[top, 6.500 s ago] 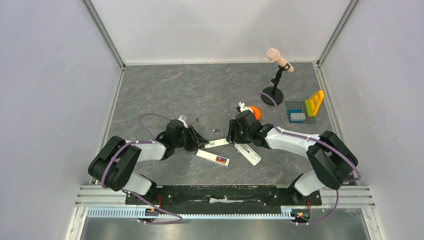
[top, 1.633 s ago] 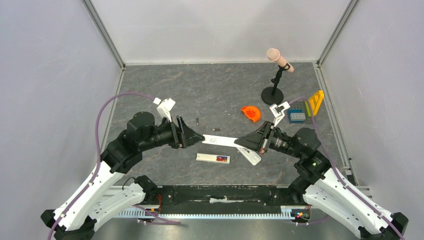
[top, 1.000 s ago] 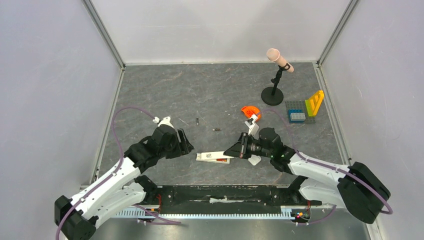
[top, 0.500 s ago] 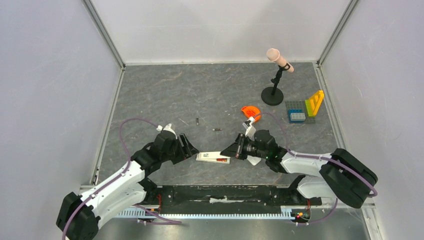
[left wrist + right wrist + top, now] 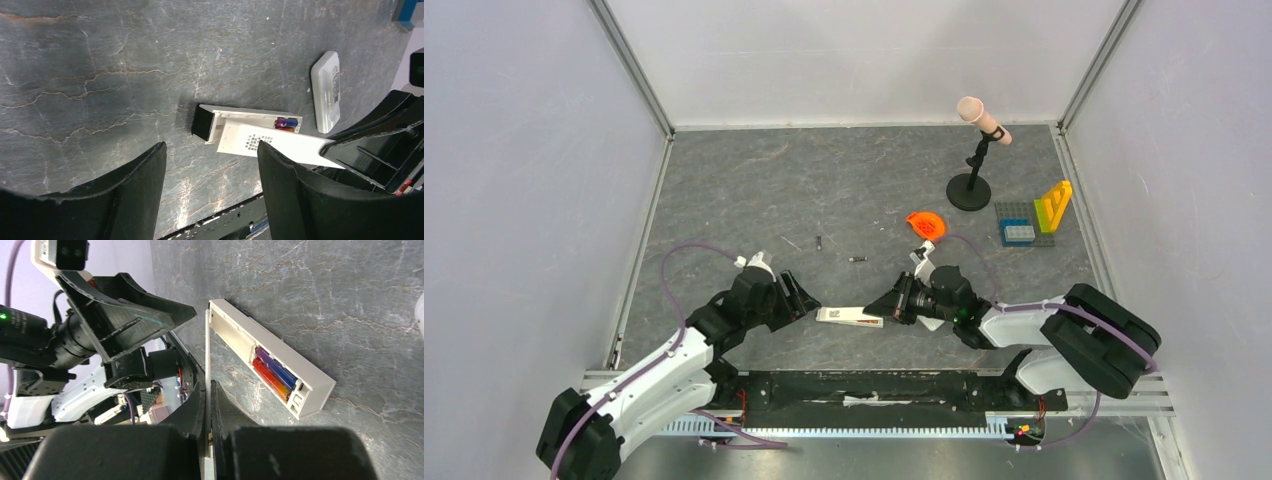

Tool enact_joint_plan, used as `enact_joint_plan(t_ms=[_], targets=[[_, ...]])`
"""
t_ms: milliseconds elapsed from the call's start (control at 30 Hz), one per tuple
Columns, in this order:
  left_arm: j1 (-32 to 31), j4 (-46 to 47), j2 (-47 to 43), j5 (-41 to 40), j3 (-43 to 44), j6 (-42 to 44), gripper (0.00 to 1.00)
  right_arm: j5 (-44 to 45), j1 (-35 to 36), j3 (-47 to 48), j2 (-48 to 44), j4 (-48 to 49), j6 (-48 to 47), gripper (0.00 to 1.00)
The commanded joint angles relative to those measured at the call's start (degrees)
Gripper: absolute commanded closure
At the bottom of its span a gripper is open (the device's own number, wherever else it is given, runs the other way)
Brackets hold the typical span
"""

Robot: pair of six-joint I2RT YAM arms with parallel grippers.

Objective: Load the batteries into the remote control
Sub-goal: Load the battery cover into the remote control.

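Two batteries (image 5: 272, 374) sit in the remote control (image 5: 240, 113), flat on the table (image 5: 824, 180) and probably light, rigid, slick: grip its long edges; left gripper (image 5: 211, 150) wide, empty; right gripper (image 5: 206, 395) clamped on the thin cover (image 5: 280, 147).

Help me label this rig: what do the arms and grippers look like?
The left arm and right arm have white links, black joints and a looping purple cable. The left gripper and right gripper are black, with two broad wedge-shaped fingers.
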Motion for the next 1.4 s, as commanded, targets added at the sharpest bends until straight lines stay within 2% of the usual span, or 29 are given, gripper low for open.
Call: enact_joint_plan(t_ms=[0,133,1033,1200,1367], targets=[[0.3,4.1,0.9,0.7,-1.0,-1.3,0.28,0.6,0.3,-1.3,1.6,8.1,3.5,1.00],[0.3,4.5,1.3,0.9,-1.3,-1.3,0.28,0.0,0.3,-2.0,2.5,12.3,6.0,1.00],[0.7,5.6,2.6,1.1,-2.9,-1.0,0.28,2.5,0.6,-0.9,7.1,9.5,3.6,1.00],[0.6,5.9,3.2,1.4,-3.2,-0.5,0.30,3.0,0.6,-0.5,7.0,6.8,1.8,1.00],[0.7,5.9,4.7,1.4,-3.2,0.2,0.31,4.0,0.6,1.5,5.9,-0.6,-1.8,1.00]])
